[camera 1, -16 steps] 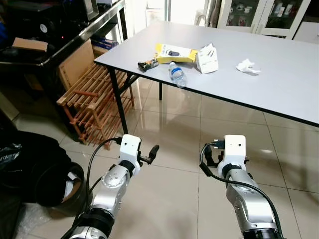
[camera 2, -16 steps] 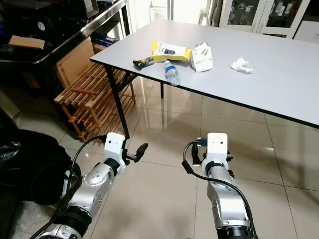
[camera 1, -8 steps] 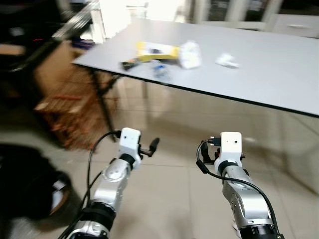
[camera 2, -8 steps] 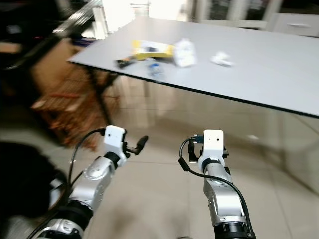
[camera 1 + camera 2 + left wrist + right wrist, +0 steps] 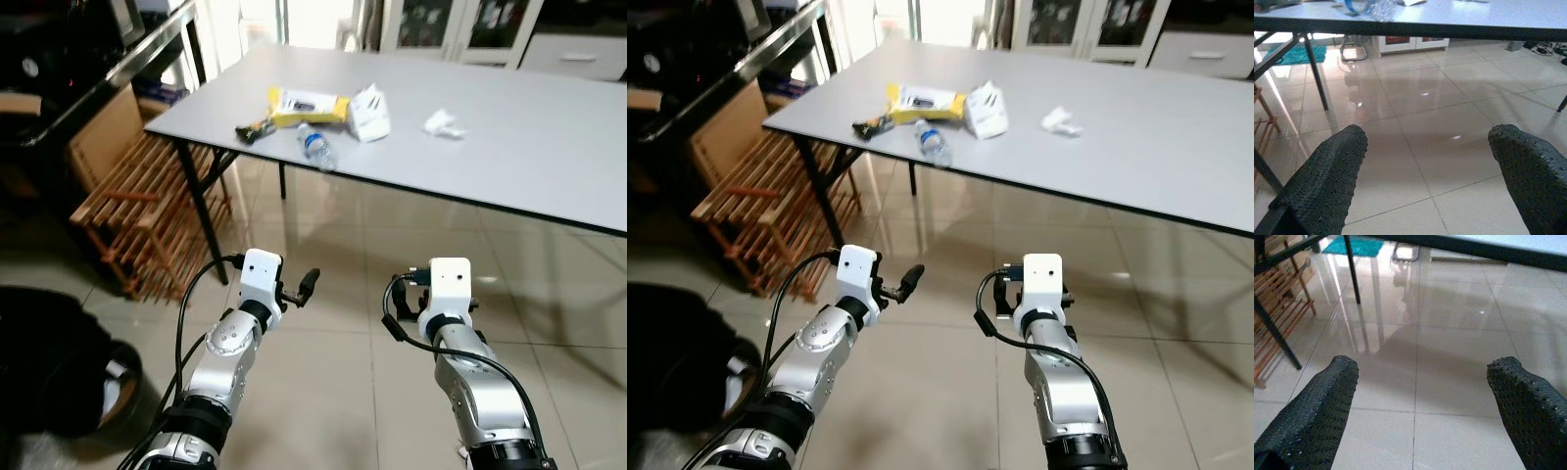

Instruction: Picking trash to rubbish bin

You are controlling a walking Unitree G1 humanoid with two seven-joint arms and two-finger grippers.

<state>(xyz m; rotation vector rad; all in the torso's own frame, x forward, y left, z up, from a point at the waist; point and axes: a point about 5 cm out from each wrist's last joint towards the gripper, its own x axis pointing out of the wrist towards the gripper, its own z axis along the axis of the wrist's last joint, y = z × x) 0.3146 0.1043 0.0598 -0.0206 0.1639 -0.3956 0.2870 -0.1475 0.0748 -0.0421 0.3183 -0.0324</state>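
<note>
Trash lies on a grey table (image 5: 549,147) ahead: a yellow packet (image 5: 308,106), a clear plastic bottle (image 5: 316,147) on its side near the front edge, a dark wrapper (image 5: 253,129), a white carton (image 5: 369,112) and a crumpled tissue (image 5: 441,123). A black bin (image 5: 120,380) holding white scraps stands on the floor at lower left. My left gripper (image 5: 1425,171) and right gripper (image 5: 1420,401) are both open and empty, held at about table-top height, short of the table. In the left wrist view the bottle (image 5: 1371,6) lies at the table's edge.
A wooden slatted rack (image 5: 147,215) leans beside the table's black legs (image 5: 201,220) at the left. A dark shelf unit (image 5: 88,78) with a cardboard box runs along the left wall. A black bag (image 5: 44,357) sits by the bin. Glossy tiled floor (image 5: 353,245) lies between me and the table.
The camera has swung and blurred, then settled; the table now sits a little further left in view. Both arms have shifted a little and the trash has not moved.
</note>
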